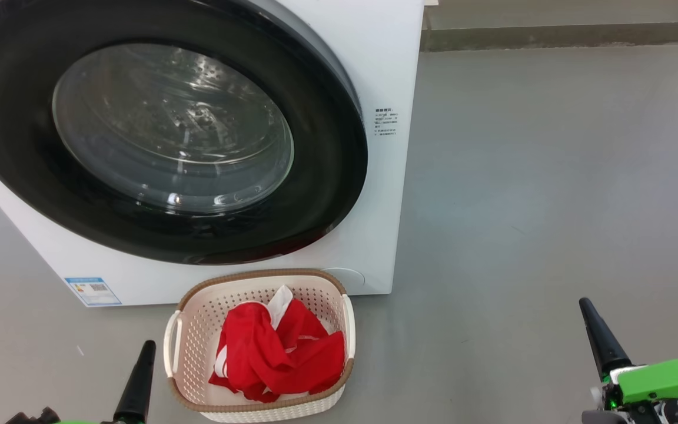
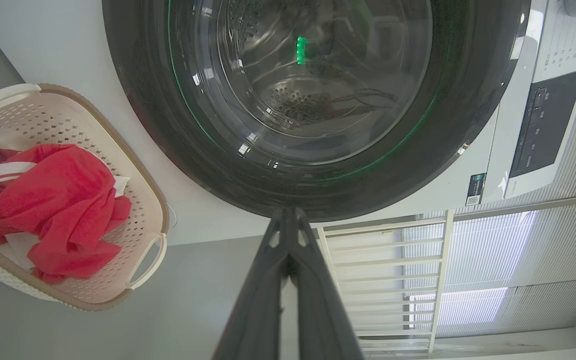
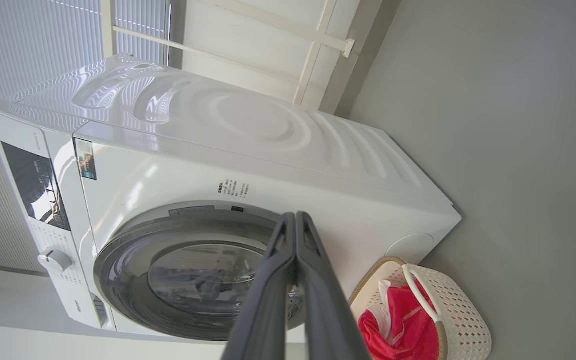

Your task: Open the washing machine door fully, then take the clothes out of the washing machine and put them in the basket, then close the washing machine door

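The washing machine [image 1: 383, 70] [image 3: 248, 150] stands white before me, and its door [image 1: 162, 126] [image 2: 313, 100] [image 3: 188, 275], black-rimmed with a glass bowl, lies flush against the front. The drum behind the glass looks bare. Red clothes [image 1: 274, 353] [image 2: 53, 205] [image 3: 398, 335] with white trim lie piled in the cream basket [image 1: 192, 330] [image 2: 118, 165] [image 3: 463, 320] on the floor just under the door. My left gripper [image 1: 145, 350] [image 2: 288, 215] is shut, low and left of the basket, holding nothing. My right gripper [image 1: 585, 306] [image 3: 294, 217] is shut too, far to the right over bare floor.
Grey floor [image 1: 551, 176] spreads wide to the right of the machine. A control panel [image 2: 538, 130] and a knob [image 3: 54, 260] sit on the machine's top strip. White blinds and a window frame [image 2: 418, 280] lie behind it.
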Controlling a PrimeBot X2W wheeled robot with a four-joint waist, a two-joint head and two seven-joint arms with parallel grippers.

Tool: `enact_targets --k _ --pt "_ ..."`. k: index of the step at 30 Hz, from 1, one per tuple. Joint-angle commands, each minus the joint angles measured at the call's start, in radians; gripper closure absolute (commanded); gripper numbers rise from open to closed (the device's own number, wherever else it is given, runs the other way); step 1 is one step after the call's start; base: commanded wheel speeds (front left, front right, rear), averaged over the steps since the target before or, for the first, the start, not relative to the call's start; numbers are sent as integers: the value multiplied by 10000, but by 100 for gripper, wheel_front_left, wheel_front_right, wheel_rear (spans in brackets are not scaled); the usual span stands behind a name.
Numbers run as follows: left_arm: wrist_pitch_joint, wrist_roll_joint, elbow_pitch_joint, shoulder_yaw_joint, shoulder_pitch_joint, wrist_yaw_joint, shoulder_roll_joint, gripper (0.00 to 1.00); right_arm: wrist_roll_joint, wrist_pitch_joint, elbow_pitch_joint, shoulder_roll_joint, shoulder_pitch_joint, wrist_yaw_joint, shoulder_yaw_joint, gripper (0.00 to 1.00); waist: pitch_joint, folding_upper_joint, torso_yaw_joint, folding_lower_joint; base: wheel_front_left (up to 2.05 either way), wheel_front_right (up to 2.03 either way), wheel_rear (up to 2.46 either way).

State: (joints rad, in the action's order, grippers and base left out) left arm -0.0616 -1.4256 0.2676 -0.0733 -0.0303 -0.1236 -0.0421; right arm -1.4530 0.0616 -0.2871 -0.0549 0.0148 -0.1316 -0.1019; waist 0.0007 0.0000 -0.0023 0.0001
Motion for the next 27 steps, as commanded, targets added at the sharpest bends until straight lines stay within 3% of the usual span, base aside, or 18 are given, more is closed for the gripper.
enact_targets --k 1,15,27 --pt "-120 -333 -224 -345 -516 -63 -82 100 -277 83 337 -59 628 5 90 100 2 0 2 0 0 0 0" --pt "-519 -1827 -224 -409 -777 -71 -81 100 -1575 497 425 23 929 9 -95 100 24 0 23 -1 0 0 0" --pt "-518 -1828 -224 -408 -777 -71 -81 100 -1570 501 425 27 929 9 -101 100 24 0 23 -1 0 0 0"
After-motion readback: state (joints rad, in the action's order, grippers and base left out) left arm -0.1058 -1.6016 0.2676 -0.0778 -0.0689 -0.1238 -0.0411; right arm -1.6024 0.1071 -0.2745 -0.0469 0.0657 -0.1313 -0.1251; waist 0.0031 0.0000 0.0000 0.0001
